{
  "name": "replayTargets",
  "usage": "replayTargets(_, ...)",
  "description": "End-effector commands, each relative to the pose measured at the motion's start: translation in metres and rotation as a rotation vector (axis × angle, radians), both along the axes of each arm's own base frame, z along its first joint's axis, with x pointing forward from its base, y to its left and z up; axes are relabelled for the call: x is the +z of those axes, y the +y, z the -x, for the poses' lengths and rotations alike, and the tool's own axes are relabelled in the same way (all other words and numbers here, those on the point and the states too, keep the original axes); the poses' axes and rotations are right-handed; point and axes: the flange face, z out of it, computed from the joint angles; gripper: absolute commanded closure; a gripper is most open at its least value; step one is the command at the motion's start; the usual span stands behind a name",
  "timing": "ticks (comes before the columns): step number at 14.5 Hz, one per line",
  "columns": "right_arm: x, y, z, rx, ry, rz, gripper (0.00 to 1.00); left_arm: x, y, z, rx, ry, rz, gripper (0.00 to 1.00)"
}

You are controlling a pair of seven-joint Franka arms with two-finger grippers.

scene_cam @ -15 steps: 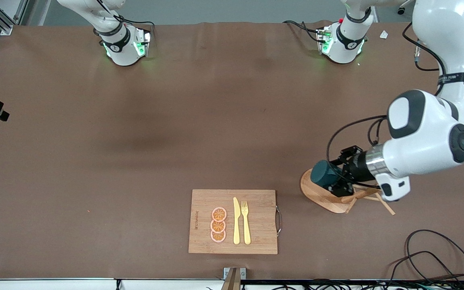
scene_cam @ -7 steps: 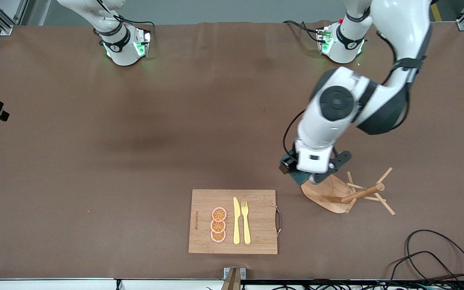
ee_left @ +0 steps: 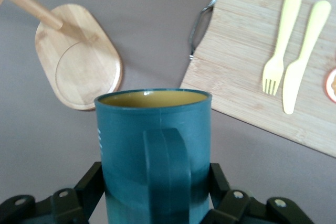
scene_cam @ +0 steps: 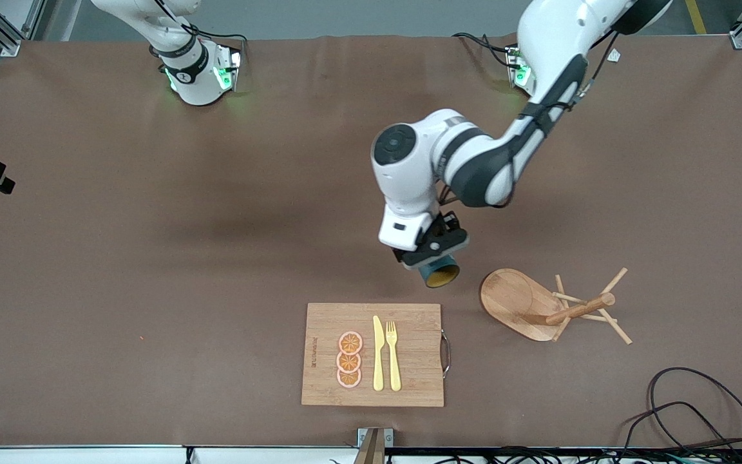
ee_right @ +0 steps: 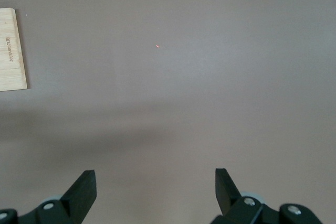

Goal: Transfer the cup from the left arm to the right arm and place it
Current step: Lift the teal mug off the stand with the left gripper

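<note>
My left gripper (scene_cam: 434,258) clamps the cup (scene_cam: 440,273) in the air over the worktop (scene_cam: 152,258), between board (scene_cam: 409,386) and rack (scene_cam: 532,303). My right gripper (ee_right: 155,190) waits wide open, holding nothing.

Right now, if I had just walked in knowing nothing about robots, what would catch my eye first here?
Probably the left arm, stretched out over the middle of the table with its left gripper clamped on a teal cup, tipped so the yellow inside shows. Just nearer the front camera lies a wooden cutting board with orange slices, a yellow knife and fork; a wooden peg rack stands beside it.
</note>
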Motion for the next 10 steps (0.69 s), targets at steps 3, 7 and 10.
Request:
replayTargets(3,0.005,-0.001,0.004,0.005,-0.002,0.001,0.00,-0.046,-0.063,0.054,-0.003,-0.192,-0.076,0.59)
replayTargets(7,0.005,0.000,0.004,0.006,-0.002,0.001,0.00,-0.092,-0.093,0.096,-0.078,-0.405,-0.138,0.62)
replayTargets(10,0.005,-0.001,0.004,0.005,-0.002,0.001,0.00,-0.127,-0.112,0.120,-0.144,-0.578,-0.153,0.62)
